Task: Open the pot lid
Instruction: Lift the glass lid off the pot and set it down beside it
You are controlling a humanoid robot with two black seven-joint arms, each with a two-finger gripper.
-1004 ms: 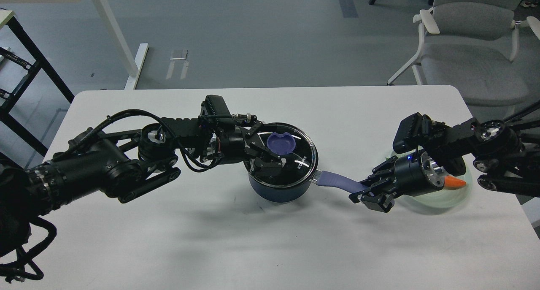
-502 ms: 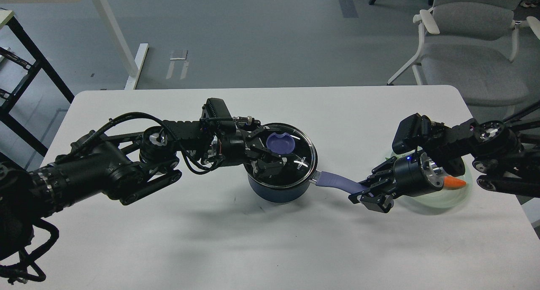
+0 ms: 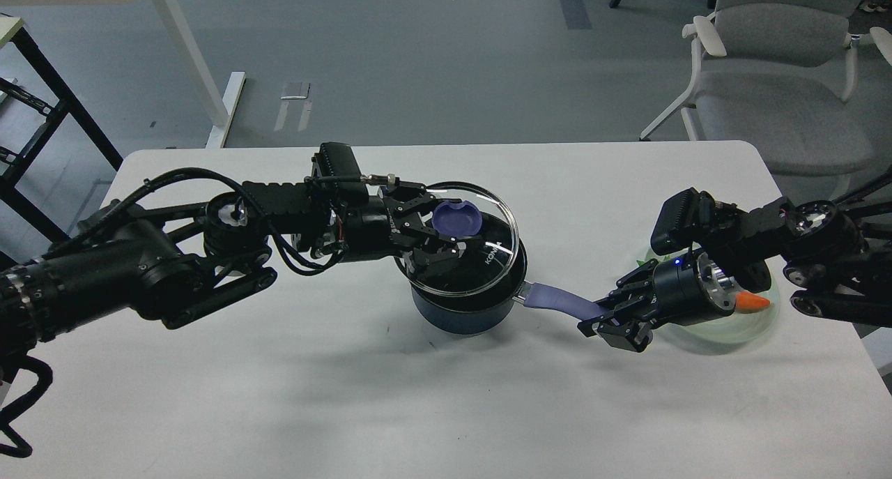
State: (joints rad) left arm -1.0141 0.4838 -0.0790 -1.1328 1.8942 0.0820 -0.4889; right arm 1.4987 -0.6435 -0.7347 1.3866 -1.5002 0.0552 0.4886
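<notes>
You are in the lifting step: your left gripper (image 3: 446,238) is clamped on the purple knob (image 3: 457,218) of the glass lid (image 3: 488,256), and the lid sits tilted, offset toward ten o'clock from the dark blue pot (image 3: 463,312), so the seal looks broken. The pot stands near the middle of the white table (image 3: 348,395), with its purple handle (image 3: 557,301) pointing toward four o'clock. Your right gripper (image 3: 613,318) is closed on the far end of that handle, steadying the pot.

Your next move, as I judge it, is to raise the lid fully clear of the rim, carry it toward nine o'clock over bare table, and set it down flat. Keep your grip firm, since the knob is small and the glass could slip.

At three o'clock from the pot, a pale green bowl (image 3: 725,329) holds a carrot (image 3: 752,302), just behind your right wrist; it is well clear of the lid's path. A grey chair (image 3: 780,81) stands off the table at one o'clock.
</notes>
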